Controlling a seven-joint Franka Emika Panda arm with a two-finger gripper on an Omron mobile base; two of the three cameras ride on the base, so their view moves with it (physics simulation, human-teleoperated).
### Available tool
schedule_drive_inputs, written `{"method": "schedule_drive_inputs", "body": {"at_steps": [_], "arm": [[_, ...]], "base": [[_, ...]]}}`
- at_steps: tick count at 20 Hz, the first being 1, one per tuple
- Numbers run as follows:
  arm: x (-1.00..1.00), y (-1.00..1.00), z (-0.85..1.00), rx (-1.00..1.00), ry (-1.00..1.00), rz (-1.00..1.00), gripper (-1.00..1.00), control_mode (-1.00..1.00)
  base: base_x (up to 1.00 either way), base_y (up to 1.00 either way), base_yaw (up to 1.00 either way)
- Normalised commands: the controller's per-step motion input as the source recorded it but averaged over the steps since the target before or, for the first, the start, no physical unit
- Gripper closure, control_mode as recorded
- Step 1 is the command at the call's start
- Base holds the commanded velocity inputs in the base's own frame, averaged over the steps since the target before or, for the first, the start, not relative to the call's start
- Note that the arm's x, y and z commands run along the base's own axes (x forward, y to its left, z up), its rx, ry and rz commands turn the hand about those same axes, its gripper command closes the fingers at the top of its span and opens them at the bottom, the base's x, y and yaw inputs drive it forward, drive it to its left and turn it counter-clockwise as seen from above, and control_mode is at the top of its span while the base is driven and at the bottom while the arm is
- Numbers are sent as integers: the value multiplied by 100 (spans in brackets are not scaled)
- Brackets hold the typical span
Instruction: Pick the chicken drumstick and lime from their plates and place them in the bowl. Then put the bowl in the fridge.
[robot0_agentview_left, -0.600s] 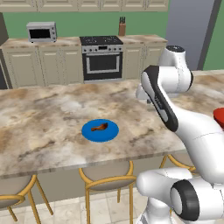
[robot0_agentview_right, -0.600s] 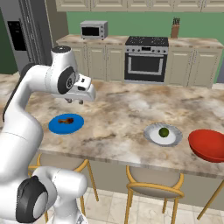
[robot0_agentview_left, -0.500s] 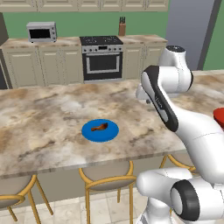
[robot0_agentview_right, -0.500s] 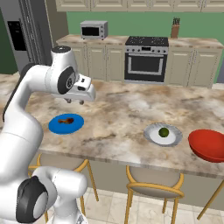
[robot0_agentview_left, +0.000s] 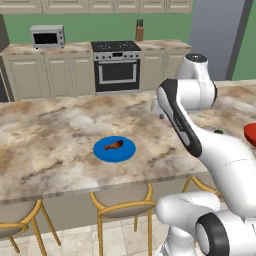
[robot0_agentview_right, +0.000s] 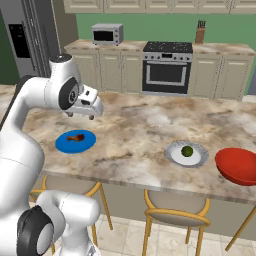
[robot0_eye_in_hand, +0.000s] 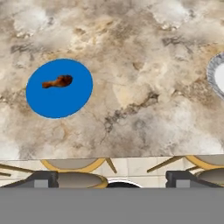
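Since the earlier frames only the arm has shifted a little: it is still raised over the desk (robot0_agentview_right: 135, 127), and the food lies where it lay.

The gripper (robot0_agentview_right: 80, 114) hangs well above the marble desk, up and a little behind the blue plate (robot0_agentview_right: 75, 141), touching nothing. In the hand view its two dark fingertips (robot0_eye_in_hand: 43, 179) stand far apart at the bottom edge, so the jaws are wide open with nothing between them.

The chicken drumstick (robot0_agentview_right: 76, 137) lies on the blue plate, a bit off centre (in the hand view it sits toward the upper part of the disc, thick end to the right). From the left base view the plate (robot0_agentview_left: 114, 149) rests near the front edge of the desk, above a stool (robot0_agentview_left: 122, 202).

The lime (robot0_agentview_right: 187, 151) sits in the middle of a pale grey plate (robot0_agentview_right: 186, 154), well apart from the blue one, farther along the desk. Just beside that plate, at the desk's end, stands the red bowl (robot0_agentview_right: 238, 165), empty as far as its visible inside shows.

The fridge (robot0_agentview_right: 24, 42) stands in the back corner, its doors closed, beyond the rear counter with the microwave (robot0_agentview_right: 107, 34) and the oven (robot0_agentview_right: 166, 70).
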Motion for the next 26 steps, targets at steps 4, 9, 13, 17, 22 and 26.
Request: {"method": "schedule_drive_inputs", "body": {"at_steps": [4, 9, 13, 17, 22, 26], "arm": [[0, 44, -19, 11, 0, -17, -100, -100], [3, 41, -20, 15, 0, -22, -100, -100], [26, 29, -17, 13, 2, -11, -100, -100], [43, 36, -23, 5, 8, -7, -100, -100], [50, 25, -26, 0, 27, -2, -100, -100], [55, 11, -30, 2, 41, 0, -100, -100]], "base": [[0, 0, 0], [0, 0, 0], [0, 0, 0], [0, 0, 0], [0, 0, 0], [0, 0, 0]]}}
